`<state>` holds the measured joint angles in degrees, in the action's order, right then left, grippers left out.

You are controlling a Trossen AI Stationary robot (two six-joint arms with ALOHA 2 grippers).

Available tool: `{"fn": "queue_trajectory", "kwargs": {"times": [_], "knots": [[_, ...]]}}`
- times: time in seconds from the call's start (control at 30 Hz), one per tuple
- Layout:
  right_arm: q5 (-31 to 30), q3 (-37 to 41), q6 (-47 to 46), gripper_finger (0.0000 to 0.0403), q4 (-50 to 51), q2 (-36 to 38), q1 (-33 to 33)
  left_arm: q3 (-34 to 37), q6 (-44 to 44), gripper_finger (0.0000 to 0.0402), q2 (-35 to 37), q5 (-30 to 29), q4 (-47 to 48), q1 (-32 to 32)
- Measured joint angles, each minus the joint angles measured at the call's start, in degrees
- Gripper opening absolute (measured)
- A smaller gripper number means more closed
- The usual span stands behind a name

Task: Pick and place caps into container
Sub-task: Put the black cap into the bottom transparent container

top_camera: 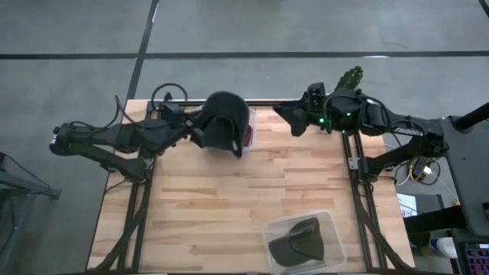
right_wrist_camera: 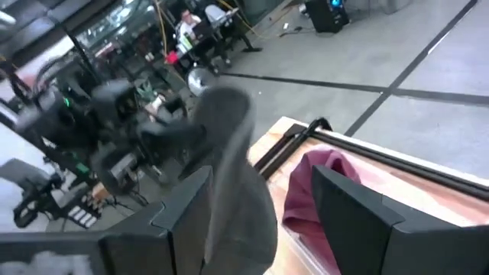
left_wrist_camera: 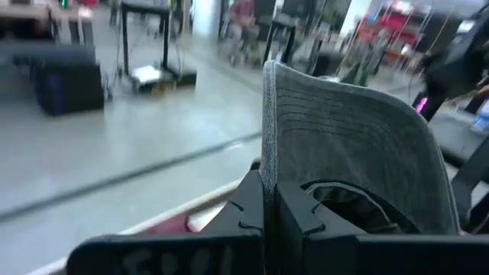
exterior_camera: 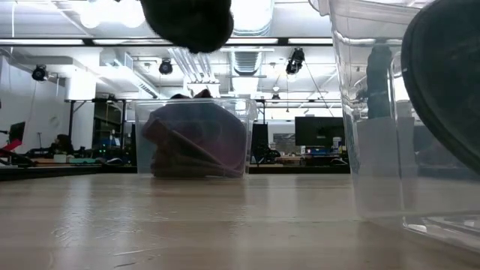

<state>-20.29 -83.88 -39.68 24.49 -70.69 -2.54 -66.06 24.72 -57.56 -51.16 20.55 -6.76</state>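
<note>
Olive-grey cap (top_camera: 223, 122) hangs clamped by its brim in your left hand (left_wrist_camera: 269, 200), directly above the far clear container (top_camera: 247, 131) on the bench (top_camera: 229, 191).
Your right hand (right_wrist_camera: 260, 214), fingers spread and empty, waits just beside it; maroon caps (exterior_camera: 196, 144) lie inside below.

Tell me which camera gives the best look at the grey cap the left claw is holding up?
The left wrist view: the grey cap takes up its right part, its brim edge pinched in the left claw. The high view shows a dark shape over the far container. The low view catches its underside; the right wrist view blurs it.
</note>
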Motion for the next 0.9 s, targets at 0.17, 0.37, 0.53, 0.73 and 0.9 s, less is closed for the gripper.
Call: {"fn": "queue_trajectory", "kwargs": {"times": [0.17, 0.37, 0.53, 0.73, 0.9], "knots": [[-0.23, 0.04, 2.25, 0.0215, -2.50, -3.23, 1.34, -0.02, -8.84, 0.0006, -0.27, -0.38, -7.73, 1.04], [-0.45, 0.04, 10.24, 0.0215, -12.86, -7.93, 4.09, -0.02, -10.85, 0.0006, -0.22, -0.93, -8.57, 2.59], [-0.90, 0.04, 9.86, 0.0215, -13.99, -11.08, 3.95, -0.23, -12.94, 0.0005, 0.20, -1.03, -10.07, 2.62], [-0.81, 0.04, 9.96, 0.0215, -16.45, -13.67, 4.15, -1.37, -15.42, 0.0005, 0.29, -0.92, -10.07, 2.64], [-0.98, 0.04, 10.16, 0.0214, -17.46, -14.72, 3.97, -2.35, -15.63, 0.0005, 0.35, -0.28, -10.09, 2.62]]}}
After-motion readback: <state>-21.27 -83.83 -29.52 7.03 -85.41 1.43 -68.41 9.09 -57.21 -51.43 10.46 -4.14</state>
